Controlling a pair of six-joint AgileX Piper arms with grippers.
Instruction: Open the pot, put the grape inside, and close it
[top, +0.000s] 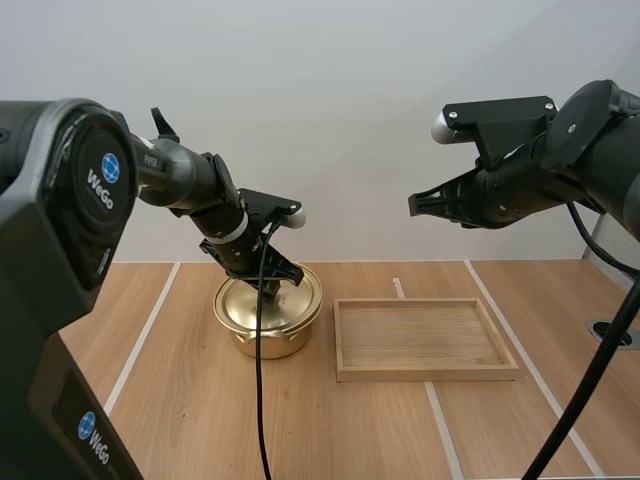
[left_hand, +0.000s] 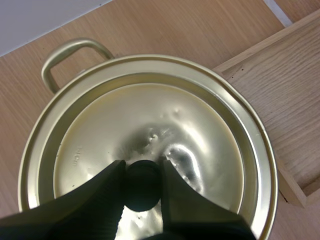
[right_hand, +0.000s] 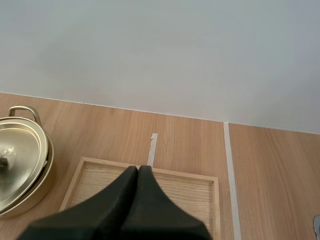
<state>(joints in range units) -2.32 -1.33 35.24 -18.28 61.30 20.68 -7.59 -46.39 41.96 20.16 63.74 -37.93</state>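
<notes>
Pinches the lid knob (left_hand: 142, 192) directly beneath left gripper (left_hand: 141, 164), pot (top: 262, 340) left of tray (top: 425, 375); holds right gripper (right_hand: 138, 170) clenched, empty.

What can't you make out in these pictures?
Pot inside, every view: the lid covers it.
Knob, high view: the left pincer hides it.
Tray near edge, right wrist view: the right pincer covers it.

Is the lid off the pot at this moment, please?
No, the lid sits on the pot, with the left tool pinching its black knob.
</notes>
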